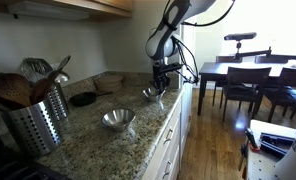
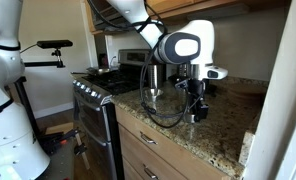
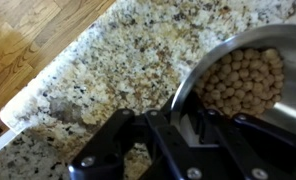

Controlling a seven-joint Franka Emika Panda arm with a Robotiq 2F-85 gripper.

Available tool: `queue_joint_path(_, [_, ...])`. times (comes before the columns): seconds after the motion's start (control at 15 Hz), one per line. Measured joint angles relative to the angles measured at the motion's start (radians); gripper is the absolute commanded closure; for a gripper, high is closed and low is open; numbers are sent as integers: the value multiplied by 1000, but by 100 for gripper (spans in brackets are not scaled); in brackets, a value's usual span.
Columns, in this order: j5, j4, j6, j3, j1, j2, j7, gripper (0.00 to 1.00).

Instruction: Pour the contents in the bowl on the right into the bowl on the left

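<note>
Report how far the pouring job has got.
Done: the gripper is at the full bowl, fingers straddling its rim in the wrist view. In hand: the grasp; I cannot tell whether it is clamped. Left: lifting, carrying and tipping. The round pellets all sit in that bowl, and the other bowl on the counter looks empty.

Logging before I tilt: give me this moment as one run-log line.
phase: grasp | gripper: closing on filled bowl rim | beans: inside | target bowl: on counter, apart | pour: not started
</note>
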Motion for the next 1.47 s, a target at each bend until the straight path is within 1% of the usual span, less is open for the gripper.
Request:
queue_joint_path(0.07, [5, 8, 0, 0, 0, -1, -4, 92])
queue_joint_path(0.2, [5, 15, -1, 1, 1, -1, -16, 91])
queue_joint_path(0.53, [6, 16, -1, 16, 8, -1, -55, 91])
queue_joint_path(1.0, [6, 16, -2, 55, 49, -3, -117, 91])
queue_joint_path(1.47, [2, 16, -3, 66, 78, -9, -161, 91])
